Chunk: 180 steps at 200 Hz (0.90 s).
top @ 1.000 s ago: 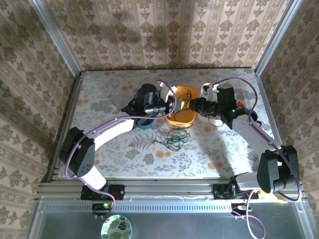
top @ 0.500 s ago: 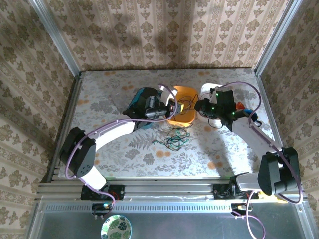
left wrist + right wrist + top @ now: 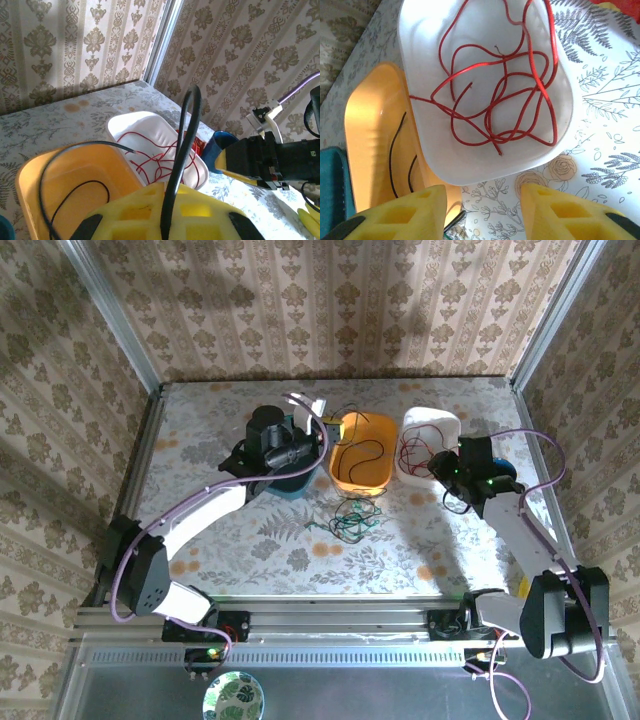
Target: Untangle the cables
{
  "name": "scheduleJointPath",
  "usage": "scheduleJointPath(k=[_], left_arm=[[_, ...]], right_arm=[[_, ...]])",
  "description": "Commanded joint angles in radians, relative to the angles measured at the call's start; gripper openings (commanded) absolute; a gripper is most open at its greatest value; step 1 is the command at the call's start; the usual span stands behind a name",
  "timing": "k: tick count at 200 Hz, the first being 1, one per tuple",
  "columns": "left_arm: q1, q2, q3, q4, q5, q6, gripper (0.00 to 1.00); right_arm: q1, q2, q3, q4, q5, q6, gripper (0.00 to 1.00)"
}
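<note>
In the left wrist view, the yellow fingers (image 3: 130, 207) of the left gripper (image 3: 167, 189) are pressed together on a black cable (image 3: 181, 145). The cable runs up out of the seam between them and bends over at its top. Just beyond the fingertips is the yellow bin (image 3: 30, 175), with thin black wire arcing across its inside. I cannot tell whether that wire is the same cable as the clamped one. From above, the left gripper (image 3: 322, 426) sits at the far-left corner of the yellow bin (image 3: 385, 468).

The right gripper (image 3: 482, 190) has its fingers (image 3: 420, 210) spread wide apart, with nothing between them and touching nothing. It hangs above the near edge of the white bin (image 3: 420, 30). A red cable (image 3: 520, 80) lies in loose loops inside that bin, with one strand trailing over the rim toward the yellow bin (image 3: 365, 125). From above, the right gripper (image 3: 437, 466) is beside the white bin (image 3: 445, 420), which stands just right of the yellow one.

Nearer the arms, a small tangle of cables (image 3: 352, 518), green and dark, lies on the table (image 3: 220, 440), just in front of the yellow bin and apart from both grippers. A teal bin (image 3: 292, 485) sits under the left arm.
</note>
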State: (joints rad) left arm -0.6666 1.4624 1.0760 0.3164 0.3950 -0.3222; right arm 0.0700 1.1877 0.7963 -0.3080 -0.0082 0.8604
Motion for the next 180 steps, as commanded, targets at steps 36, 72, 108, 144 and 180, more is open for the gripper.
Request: scheduleJointPath(k=[36,72,108,144,180], left_arm=[[-0.004,0.067,0.056,-0.02,-0.086,0.005,0.0],[-0.004,0.174,0.111,-0.023,-0.155,-0.026,0.0],[-0.005,0.305,0.136,-0.011,-0.222,-0.056,0.0],[-0.028,0.422,0.175,-0.006,-0.173,-0.079,0.0],[-0.037,0.455,0.176,0.025,-0.144,-0.104,0.04]], right_arm=[[0.002,-0.091,0.044,-0.047,0.09,-0.106,0.5],[0.003,-0.109,0.09,-0.088,0.068,-0.212,0.51],[0.003,-0.117,0.113,-0.123,0.058,-0.268,0.51],[0.003,-0.109,0.119,-0.129,0.042,-0.277,0.51],[0.004,-0.087,0.126,-0.107,-0.052,-0.298,0.51]])
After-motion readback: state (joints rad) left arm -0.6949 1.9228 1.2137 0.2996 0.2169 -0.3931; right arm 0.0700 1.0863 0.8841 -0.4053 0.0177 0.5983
